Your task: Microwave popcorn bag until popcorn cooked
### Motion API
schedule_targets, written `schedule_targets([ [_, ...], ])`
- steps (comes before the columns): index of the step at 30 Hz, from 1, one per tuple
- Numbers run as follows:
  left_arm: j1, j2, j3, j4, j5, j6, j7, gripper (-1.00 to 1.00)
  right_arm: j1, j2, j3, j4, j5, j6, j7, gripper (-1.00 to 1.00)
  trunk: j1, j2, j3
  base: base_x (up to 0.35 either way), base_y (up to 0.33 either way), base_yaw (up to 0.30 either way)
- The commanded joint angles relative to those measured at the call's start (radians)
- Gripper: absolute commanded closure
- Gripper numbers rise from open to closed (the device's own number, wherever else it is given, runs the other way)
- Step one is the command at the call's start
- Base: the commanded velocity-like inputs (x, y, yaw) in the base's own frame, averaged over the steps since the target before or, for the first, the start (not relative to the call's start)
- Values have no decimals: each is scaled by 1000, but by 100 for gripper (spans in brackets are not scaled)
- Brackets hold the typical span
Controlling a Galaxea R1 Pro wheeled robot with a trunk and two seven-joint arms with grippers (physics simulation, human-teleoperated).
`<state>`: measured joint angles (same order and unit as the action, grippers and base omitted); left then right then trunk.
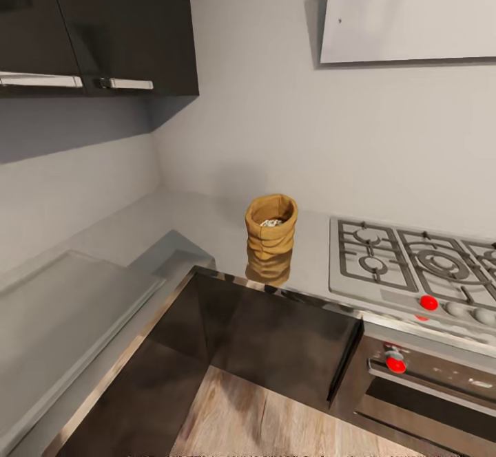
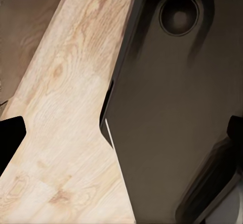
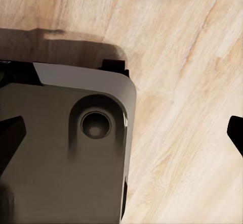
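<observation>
Popcorn bag (image 1: 271,235), centre of the head view, stands upright on the grey worktop (image 1: 200,223), whitish popcorn (image 1: 271,223) visible in its mouth. At right lies a gas hob (image 1: 406,264) with a red knob (image 1: 428,302); dark wall cabinets (image 1: 103,23) occupy the upper left. Wrist views instead show wooden floor (image 2: 61,107) and the robot's dark base (image 3: 61,153). Left pincer (image 2: 121,133) and right pincer (image 3: 121,133) each show dark fingertips at opposite frame edges, spread wide, holding nothing.

Home kitchen: gas hob (image 1: 413,264), oven (image 1: 427,388), steel countertop (image 1: 200,226), dark wall cabinets (image 1: 103,27).
</observation>
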<state>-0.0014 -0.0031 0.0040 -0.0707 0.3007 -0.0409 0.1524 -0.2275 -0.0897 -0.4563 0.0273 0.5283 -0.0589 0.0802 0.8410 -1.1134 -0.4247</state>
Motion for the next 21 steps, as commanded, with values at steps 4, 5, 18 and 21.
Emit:
schedule_targets([
  [4, 0, -1, 1, 0, 6, -2, 4, -100, -1, 0, -8, 3, 8, 4, 2, -100, 0, -1, -7, 0, 0, 0],
  [5, 0, -1, 1, 0, 6, -3, 4, -100, -1, 0, -8, 3, 7, 6, 1, -100, 0, -1, -9, 0, 0, 0],
  [18, 0, -2, 1, 0, 6, -4, 4, -100, -1, -1, -8, 3, 7, 7, -4, -100, 0, -1, -30, 0, 0, 0],
  [21, 0, -2, 1, 0, 6, -4, 4, -100, -1, 0, -8, 2, 7, 4, -5, -100, 0, -1, -34, 0, 0, 0],
])
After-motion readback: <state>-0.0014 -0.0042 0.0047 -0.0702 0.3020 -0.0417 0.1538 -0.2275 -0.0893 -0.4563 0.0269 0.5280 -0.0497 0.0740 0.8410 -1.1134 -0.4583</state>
